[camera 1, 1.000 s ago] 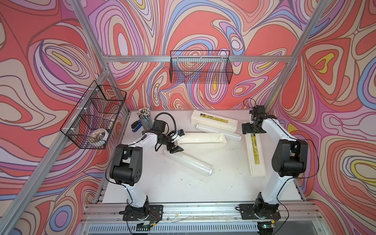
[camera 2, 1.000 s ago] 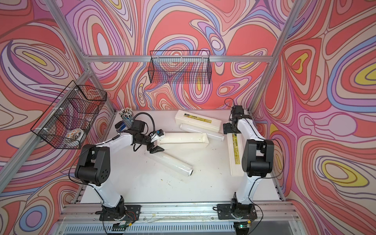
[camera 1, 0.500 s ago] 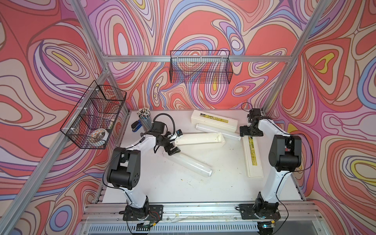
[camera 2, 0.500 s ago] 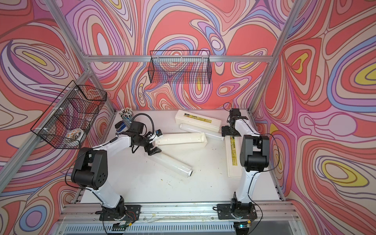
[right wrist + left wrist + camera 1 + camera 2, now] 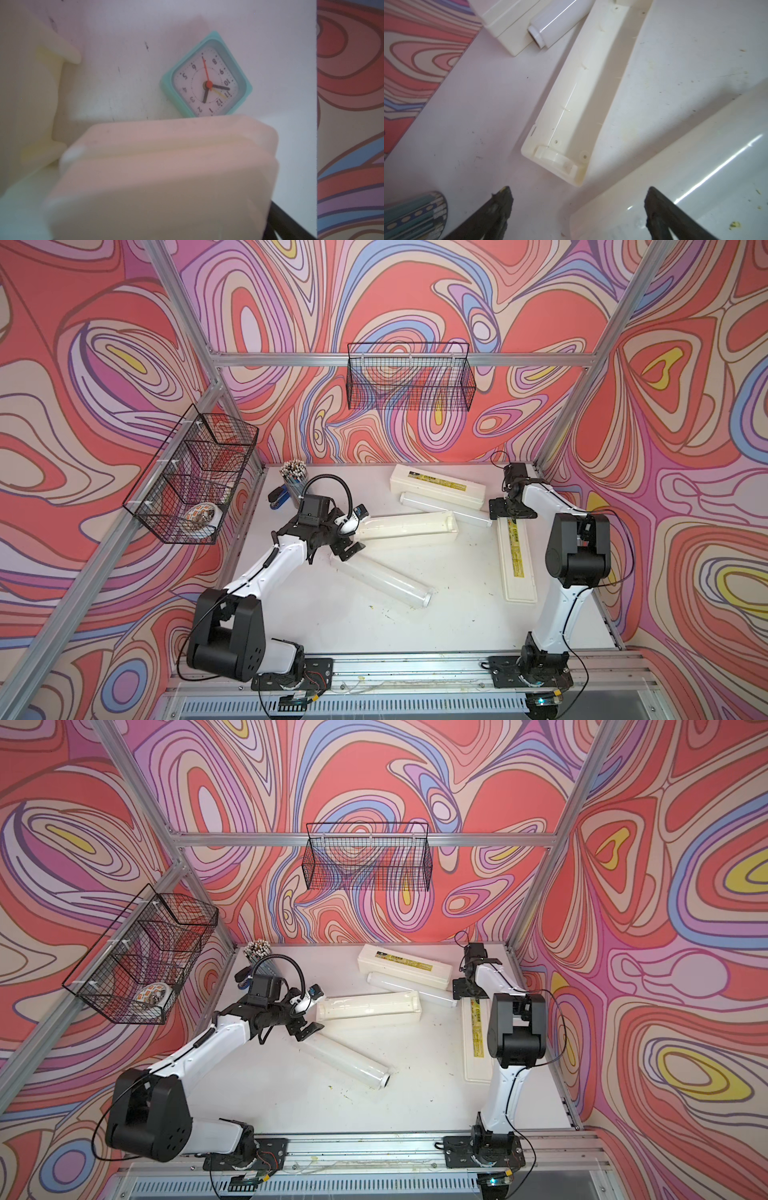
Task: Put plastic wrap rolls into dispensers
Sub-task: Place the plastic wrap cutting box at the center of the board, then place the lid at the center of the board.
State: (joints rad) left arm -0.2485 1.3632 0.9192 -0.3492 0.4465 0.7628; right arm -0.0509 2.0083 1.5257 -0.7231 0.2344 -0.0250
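My left claw [image 5: 360,529] is hovering spread wide and empty over the end of a plastic wrap roll [image 5: 380,580] — glossy, white, lying slanted on the bench [image 5: 415,626]. I am thinking to close squarely across it, since it may roll, then lay it level into the open dispenser [image 5: 407,526] just beside. The second roll [image 5: 442,509] is lying farther back, just beside a shut dispenser [image 5: 436,487]. My right claw [image 5: 510,512] is standing spread too — gripping nothing that I can see.
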